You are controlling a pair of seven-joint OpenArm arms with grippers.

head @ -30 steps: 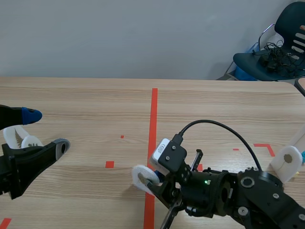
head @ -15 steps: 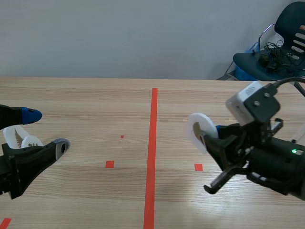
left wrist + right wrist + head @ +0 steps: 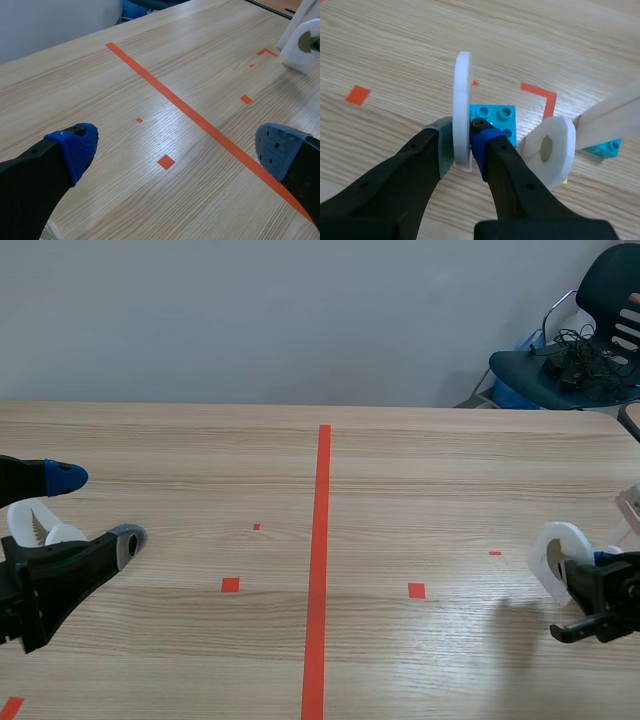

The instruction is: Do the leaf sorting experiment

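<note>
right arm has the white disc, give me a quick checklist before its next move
1. Grip on the white disc: ok. It stands on edge, pinched between the pads of the right gripper.
2. Disc hanging straight: ok, upright with no visible tilt in the right wrist view.
3. Blue brick in view: ok. It lies on the table just ahead of the fingers, studs up.
4. Clearance to the white ring: cannot tell. It sits very close beside one finger, and contact is unclear.
5. Left gripper out of the way: ok. It is open, holds nothing and is far from the disc.
</note>
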